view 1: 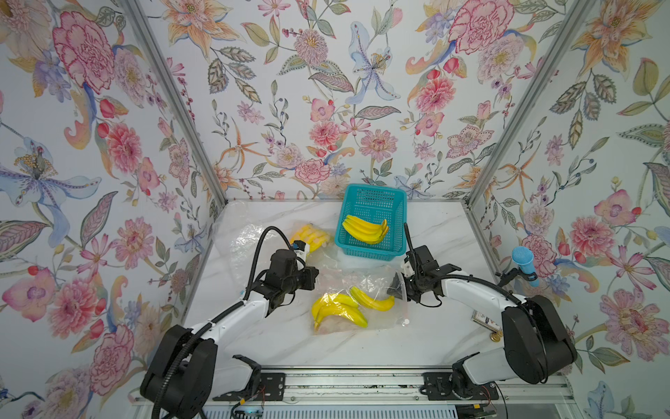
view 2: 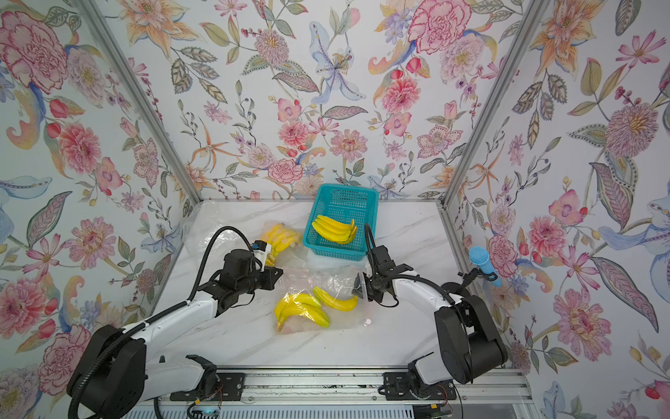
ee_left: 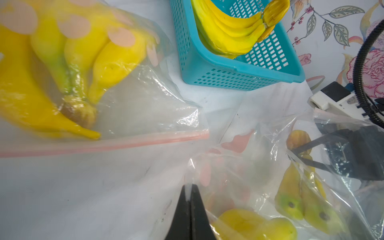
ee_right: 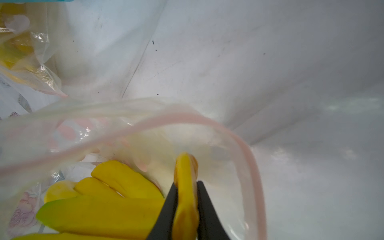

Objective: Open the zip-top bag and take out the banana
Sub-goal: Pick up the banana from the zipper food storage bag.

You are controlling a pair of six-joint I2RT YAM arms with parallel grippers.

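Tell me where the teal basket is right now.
In both top views the teal basket sits at the far edge of the table, holding a banana bunch; a bagged banana bunch lies just to its left.

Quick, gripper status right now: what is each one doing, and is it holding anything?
Left gripper: closed, pinching the edge of the clear bag.
Right gripper: closed on the end of a banana at the bag's open mouth.

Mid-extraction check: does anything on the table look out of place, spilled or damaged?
Nothing spilled or damaged. The left gripper pinches the zip-top bag film; the right gripper holds a banana end in its open mouth. Only strays: a small card and gold disc beside the right arm.
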